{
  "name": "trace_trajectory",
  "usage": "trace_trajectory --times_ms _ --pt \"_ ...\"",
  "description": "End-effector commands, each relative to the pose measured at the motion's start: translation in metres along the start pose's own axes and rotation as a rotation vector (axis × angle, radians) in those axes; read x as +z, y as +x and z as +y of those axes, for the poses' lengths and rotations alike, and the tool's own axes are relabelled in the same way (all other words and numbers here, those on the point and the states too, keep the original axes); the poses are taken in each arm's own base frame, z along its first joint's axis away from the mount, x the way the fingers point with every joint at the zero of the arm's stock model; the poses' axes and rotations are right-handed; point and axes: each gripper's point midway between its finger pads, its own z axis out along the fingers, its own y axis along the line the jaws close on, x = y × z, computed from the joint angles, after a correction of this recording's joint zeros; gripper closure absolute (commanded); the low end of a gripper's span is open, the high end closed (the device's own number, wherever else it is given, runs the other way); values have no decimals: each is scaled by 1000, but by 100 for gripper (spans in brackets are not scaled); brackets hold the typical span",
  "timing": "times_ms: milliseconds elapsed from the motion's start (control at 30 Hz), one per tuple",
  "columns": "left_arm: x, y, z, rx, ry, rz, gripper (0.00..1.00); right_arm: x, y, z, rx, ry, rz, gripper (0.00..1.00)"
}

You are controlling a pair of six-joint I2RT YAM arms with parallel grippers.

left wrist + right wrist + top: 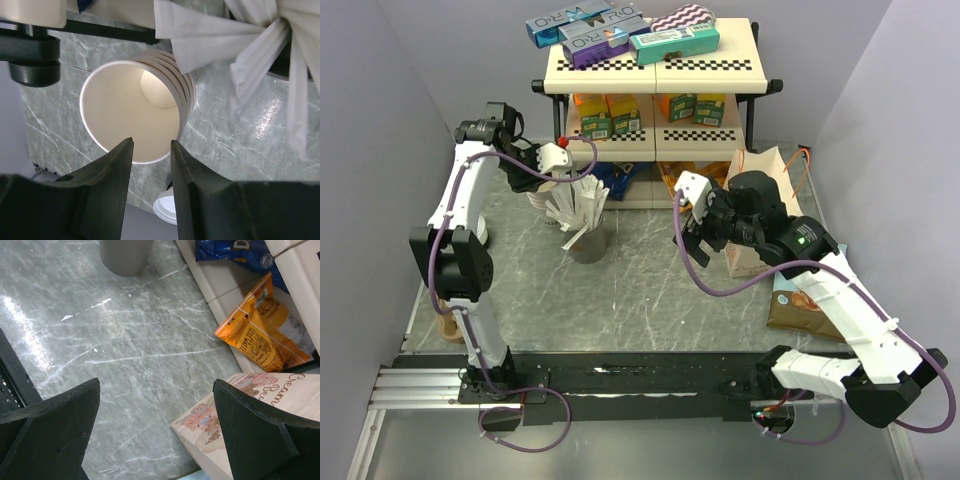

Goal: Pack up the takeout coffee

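takeout coffee (120,110): light, thin paper, crushes easily.
grip its rolled rim gently; your left jaws sit narrow at it, gripping nothing; right jaws wide.

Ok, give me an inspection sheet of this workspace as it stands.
Surface: grey marbled table, faint white scuffs.
Job's things: stack of paper cups, upright, top one empty.
Clutter: dark cup of white sticks; paper bag; orange snack packet; white lid.
End effectors: left end effector over the top cup's rim, jaws partly apart; right end effector wide open, empty.
Cables: purple cables loop off both arms.
Surroundings: shelf with boxes behind; grey walls.
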Motion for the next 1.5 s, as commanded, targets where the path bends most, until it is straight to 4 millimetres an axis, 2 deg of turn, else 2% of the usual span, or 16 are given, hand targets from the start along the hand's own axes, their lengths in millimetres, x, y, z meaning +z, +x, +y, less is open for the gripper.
trace_trajectory --times_ms 0,333,733,1100,1333,1367,1467 --pt "-2 2 -3 37 34 29 58 -4 -4 -4 -11 35 -23 0" --pt "2 2 -8 36 42 39 57 1 -1 -2 -3 27 -17 0" --pt "8 5 -12 41 75 60 66 3 2 -3 -6 34 -10 0" --pt "6 8 -14 41 92 98 90 4 5 -4 -7 42 -9 0" --pt "-8 12 -17 40 74 135 96 6 5 -3 -8 40 -14 0" --pt "-9 13 -17 35 68 140 99 6 6 -2 -7 38 -11 0" --pt "-13 20 -9 -14 23 187 99 6 4 -2 -7 37 -17 0"
